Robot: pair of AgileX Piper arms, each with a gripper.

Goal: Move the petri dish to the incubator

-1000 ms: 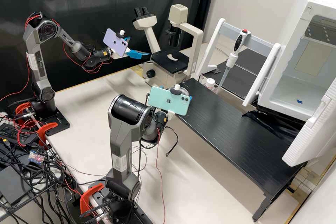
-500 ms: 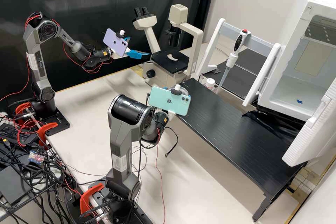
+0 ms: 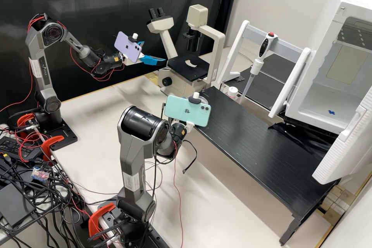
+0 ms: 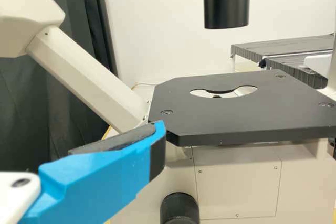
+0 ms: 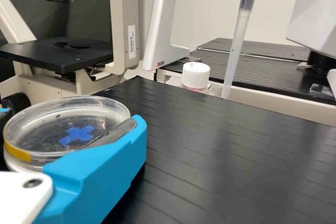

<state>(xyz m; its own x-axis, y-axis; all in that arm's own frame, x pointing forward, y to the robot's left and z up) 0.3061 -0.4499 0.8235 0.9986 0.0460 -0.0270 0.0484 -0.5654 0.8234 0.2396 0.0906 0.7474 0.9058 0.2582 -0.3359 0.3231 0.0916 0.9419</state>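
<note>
**Mostly singles, several pairs, one trio**

Singles: one petri dish (image 5: 39,129), one incubator (image 3: 321,97), one microscope (image 3: 211,33), one pipette (image 3: 264,48), one pipette stand (image 3: 279,39), one white-capped bottle (image 5: 195,72) and one white desk (image 3: 91,110).

Pairs: two arms, two claws (left claw (image 3: 155,52), right claw (image 3: 189,127)), two phones (one lilac (image 3: 126,48), one mint (image 3: 186,112)), two eyepieces (image 3: 156,13) and two blue crosses (image 3: 331,112). Black slatted desks (image 3: 267,151) seem to number two, the farther one being partly hidden.

Trio: three red clamps (image 3: 100,219).

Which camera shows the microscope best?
The high view: it shows the microscope from eyepieces to stage. The left wrist view shows the stage closer; the right wrist view shows stage and upright frame.
</note>
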